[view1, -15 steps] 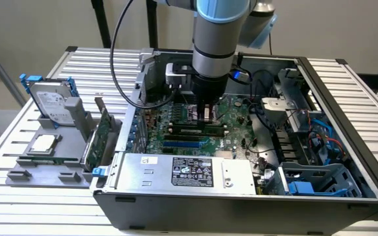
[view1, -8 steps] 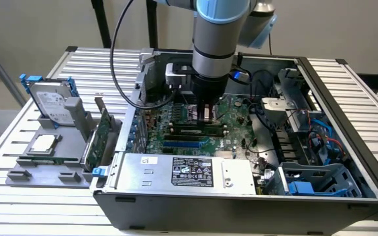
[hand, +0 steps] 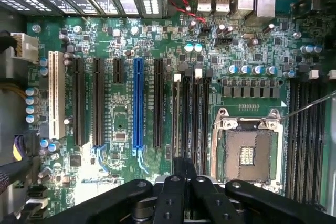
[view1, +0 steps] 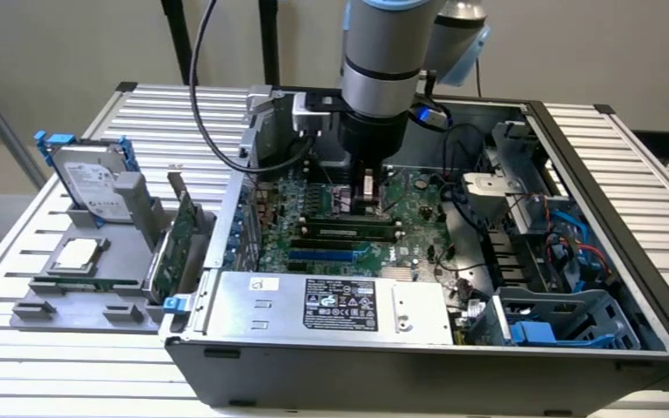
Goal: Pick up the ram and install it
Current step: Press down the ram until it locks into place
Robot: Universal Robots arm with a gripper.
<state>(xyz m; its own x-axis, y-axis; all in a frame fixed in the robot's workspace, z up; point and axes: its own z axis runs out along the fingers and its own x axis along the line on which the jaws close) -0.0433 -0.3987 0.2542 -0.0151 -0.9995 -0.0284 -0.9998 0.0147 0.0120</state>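
Black gripper (view1: 368, 205) hangs low inside the open case (view1: 428, 370), and its fingers are brought together. A dark piece sits at its tip in the wrist view (hand: 185, 179), but I cannot make out what it is.

Just beneath the gripper in the exterior view, the ram (view1: 347, 233) stands lengthwise along a black slot on the motherboard (hand: 121, 51). It lies between the gripper and the blue slot (view1: 328, 255). I cannot see whether it is fully seated or whether the gripper touches it.

As I judge it, doing this step well means keeping the stick square to the slot and its ends over the white latches (hand: 177, 77). I would press straight down and evenly, with no rocking. I would also keep clear of the open socket (hand: 245, 156), which lies near the slots.
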